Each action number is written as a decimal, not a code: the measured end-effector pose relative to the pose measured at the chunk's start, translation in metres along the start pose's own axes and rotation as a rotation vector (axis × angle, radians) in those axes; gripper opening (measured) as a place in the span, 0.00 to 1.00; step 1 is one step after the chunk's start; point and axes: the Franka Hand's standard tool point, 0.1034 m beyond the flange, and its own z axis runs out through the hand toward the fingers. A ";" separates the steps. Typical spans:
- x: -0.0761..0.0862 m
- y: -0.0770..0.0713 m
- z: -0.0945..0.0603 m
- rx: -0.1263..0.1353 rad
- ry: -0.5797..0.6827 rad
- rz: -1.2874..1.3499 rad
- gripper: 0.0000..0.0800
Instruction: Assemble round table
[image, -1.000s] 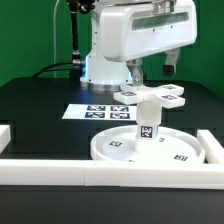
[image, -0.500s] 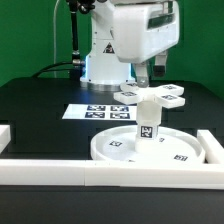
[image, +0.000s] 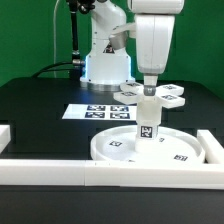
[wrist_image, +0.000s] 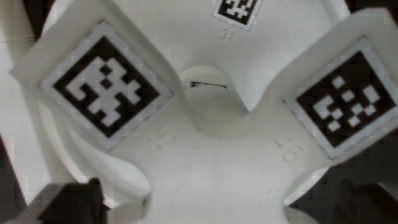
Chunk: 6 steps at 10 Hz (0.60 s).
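- Round table parts sit at the near middle of the black table (image: 40, 110): the round disc (image: 115, 147) lies flat against the near border rail (image: 60, 168), and the cylinder leg (image: 147, 125) stands upright on it.
- Cross-shaped foot piece (image: 160, 95) sits on top of the leg, on the exterior view's right of the marker board (image: 95, 112).
- My gripper (image: 150, 86) hangs straight down over the foot piece, near the top of the leg. The wrist view is filled by the foot piece (wrist_image: 205, 120) with its tags; my fingertips (wrist_image: 71, 195) show as dark shapes at the edge. I am parted; whether I am closing I cannot tell, and I see nothing clearly held.
- Risk, as I judge it: descending off-centre, one finger lands on an arm of the cross instead of straddling it, and the piece skids.
- Another risk: my wrist is close to the leg, so a sideways drift could knock it over.
- A shallow pinch on smooth plastic could let the foot tilt or slip when lifted.
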 end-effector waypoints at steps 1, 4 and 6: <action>0.000 0.000 0.000 0.000 0.000 0.010 0.81; 0.001 0.000 0.006 0.008 -0.002 0.024 0.81; 0.000 -0.001 0.009 0.014 -0.004 0.026 0.81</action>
